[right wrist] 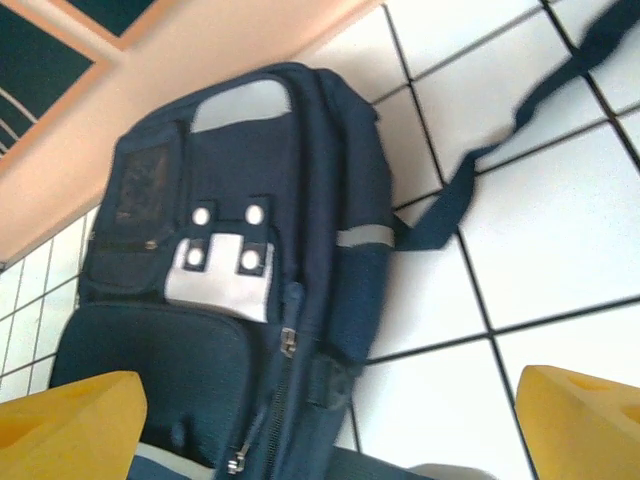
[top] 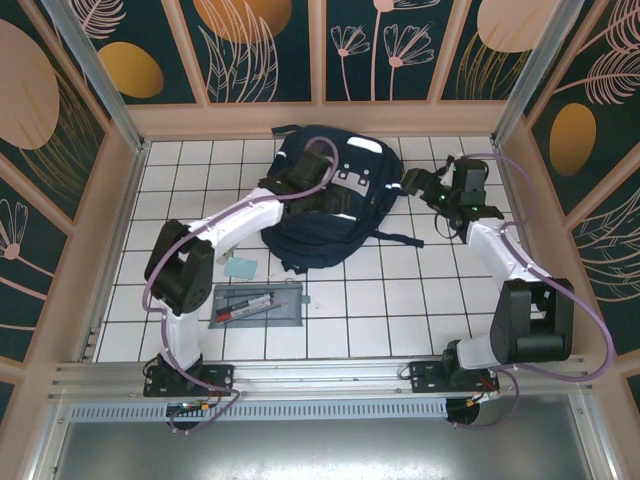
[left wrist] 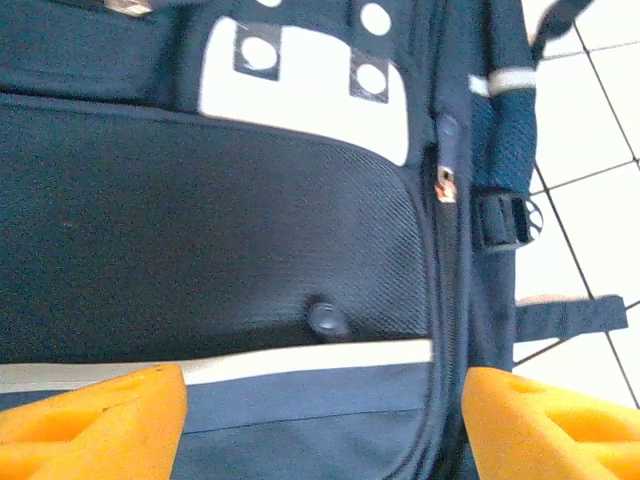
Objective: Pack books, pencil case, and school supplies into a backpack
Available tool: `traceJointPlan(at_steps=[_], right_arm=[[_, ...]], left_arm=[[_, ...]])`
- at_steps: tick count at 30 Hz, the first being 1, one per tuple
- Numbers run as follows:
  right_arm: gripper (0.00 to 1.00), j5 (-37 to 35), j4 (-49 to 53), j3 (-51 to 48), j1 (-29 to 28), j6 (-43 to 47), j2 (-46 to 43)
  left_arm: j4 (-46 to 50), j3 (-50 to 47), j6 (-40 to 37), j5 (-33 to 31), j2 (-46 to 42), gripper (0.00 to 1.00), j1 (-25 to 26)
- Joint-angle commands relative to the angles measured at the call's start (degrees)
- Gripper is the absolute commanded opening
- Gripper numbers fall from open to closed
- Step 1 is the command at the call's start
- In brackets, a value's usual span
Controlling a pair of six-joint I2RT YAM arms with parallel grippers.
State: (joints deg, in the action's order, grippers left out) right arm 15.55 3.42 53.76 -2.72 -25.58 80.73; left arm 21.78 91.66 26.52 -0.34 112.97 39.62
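Overhead, navy backpack [top: 325,205] lies flat on tiled surface [top: 400,300] near back wall: soft, floppy fabric, prob. light, best pinched at zipper pull [left wrist: 447,185]; left gripper [left wrist: 320,410] hovers released over its front pocket, right gripper [right wrist: 330,405] released & empty nearby.

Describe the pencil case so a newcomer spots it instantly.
Find the big navy backpack. Just nearer the robot and to the left of it lies the pencil case: a flat grey pouch showing red and black pens, far larger than the blue-green square near it.

white tiled floor [top: 385,300], teal floral wall panels [top: 265,60].
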Motion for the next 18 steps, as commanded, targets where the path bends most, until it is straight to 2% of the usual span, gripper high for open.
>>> traceJointPlan(at_steps=[1, 6, 13, 18], right_arm=[[0.94, 3.44, -1.66, -2.51, 0.3, 0.47, -0.97], [0.93, 4.04, -1.41, -5.0, 0.31, 0.45, -2.19], [0.92, 5.36, -3.11, -7.48, 0.31, -1.04, -3.99], [0.92, 5.45, -3.09, -7.48, 0.26, -1.2, -3.74]], left_arm=[[4.22, 6.73, -0.25, -4.91, 5.78, 0.72, 2.8], [11.77, 17.39, -2.15, -11.44, 13.83, 0.69, 6.38], [19.48, 28.48, -3.85, -18.21, 24.85, 0.58, 6.88], [21.89, 28.16, -4.5, -19.04, 28.69, 0.62, 7.04]])
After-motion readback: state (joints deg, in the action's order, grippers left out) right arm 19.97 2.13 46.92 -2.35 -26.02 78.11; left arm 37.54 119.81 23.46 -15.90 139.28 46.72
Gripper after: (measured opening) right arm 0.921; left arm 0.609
